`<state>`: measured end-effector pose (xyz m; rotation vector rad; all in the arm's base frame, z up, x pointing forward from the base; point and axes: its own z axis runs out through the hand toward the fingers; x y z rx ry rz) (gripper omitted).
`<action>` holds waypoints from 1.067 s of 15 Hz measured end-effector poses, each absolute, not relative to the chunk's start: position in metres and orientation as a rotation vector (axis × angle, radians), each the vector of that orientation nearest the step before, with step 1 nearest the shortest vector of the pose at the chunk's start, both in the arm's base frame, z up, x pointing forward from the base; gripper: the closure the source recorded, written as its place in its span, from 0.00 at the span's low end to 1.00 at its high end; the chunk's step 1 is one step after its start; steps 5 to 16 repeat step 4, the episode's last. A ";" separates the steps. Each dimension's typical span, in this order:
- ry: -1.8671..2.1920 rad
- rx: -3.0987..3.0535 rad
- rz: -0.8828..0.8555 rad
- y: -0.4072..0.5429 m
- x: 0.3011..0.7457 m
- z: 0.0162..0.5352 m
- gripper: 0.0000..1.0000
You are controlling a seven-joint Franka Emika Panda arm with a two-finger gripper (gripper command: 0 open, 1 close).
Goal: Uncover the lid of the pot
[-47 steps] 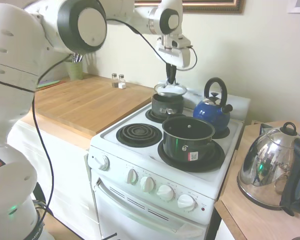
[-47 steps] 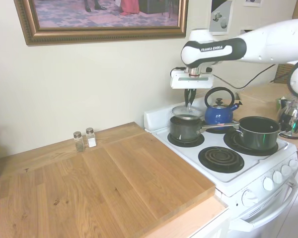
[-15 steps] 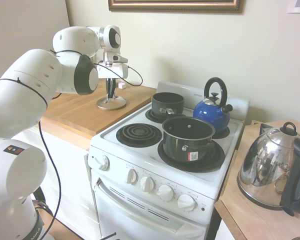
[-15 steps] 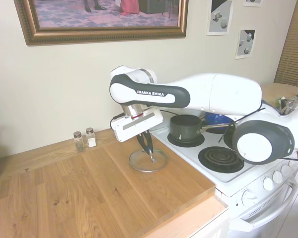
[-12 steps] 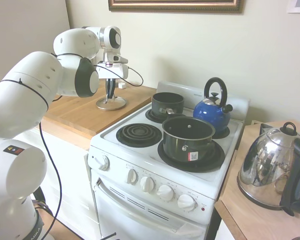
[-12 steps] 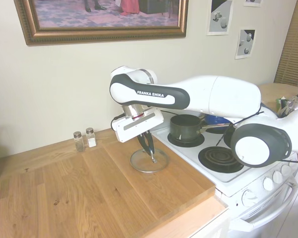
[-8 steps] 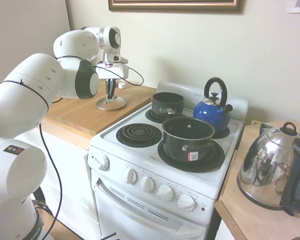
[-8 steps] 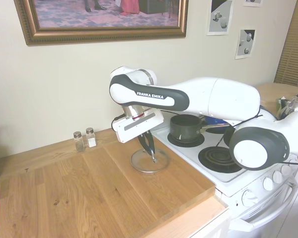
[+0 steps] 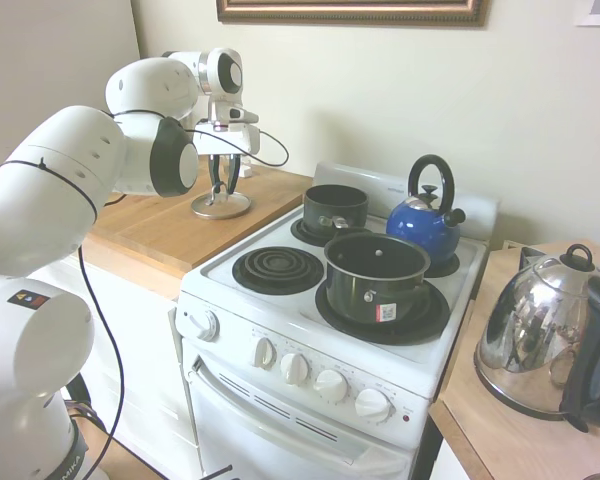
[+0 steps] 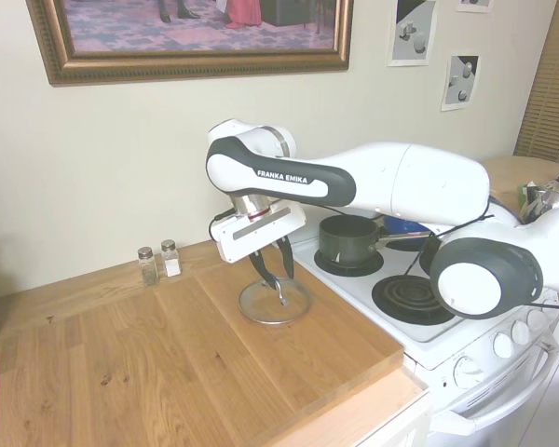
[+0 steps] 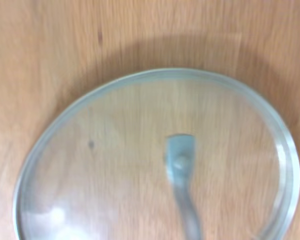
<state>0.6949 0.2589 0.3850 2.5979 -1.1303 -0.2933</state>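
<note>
Resting flat on the wooden counter (image 10: 214, 363) at left centre of the second exterior frame, the lid (image 10: 275, 304) lies with its metal rim down and its handle up, a stable way to park it away from the burners. Directly above it hangs the tool (image 10: 278, 276), its two fingers spread apart on either side of the handle and gripping nothing; the lid appears to be let go. The wrist view looks straight down on the glass and bare wood shows through it, which fits a lid lying on the board rather than hanging from the arm.

Farther back on the counter, near the wall, stand two small shakers (image 10: 158, 262), well apart from the lid.

Right of centre, on the white stove (image 10: 419, 340), the pot (image 10: 346, 238) sits open on a rear burner, its rim bare. A blue kettle (image 9: 426, 222) stands beside it, and a larger black pot (image 9: 376, 275) occupies the front burner.

Judged from this layout, the uncovering looks essentially done, with only the arm's retreat left.
</note>
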 end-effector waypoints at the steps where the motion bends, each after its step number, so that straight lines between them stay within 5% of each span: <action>1: -1.132 2.606 -0.283 0.260 0.694 0.392 0.00; 16: -1.135 2.635 -0.246 0.264 0.690 0.418 0.00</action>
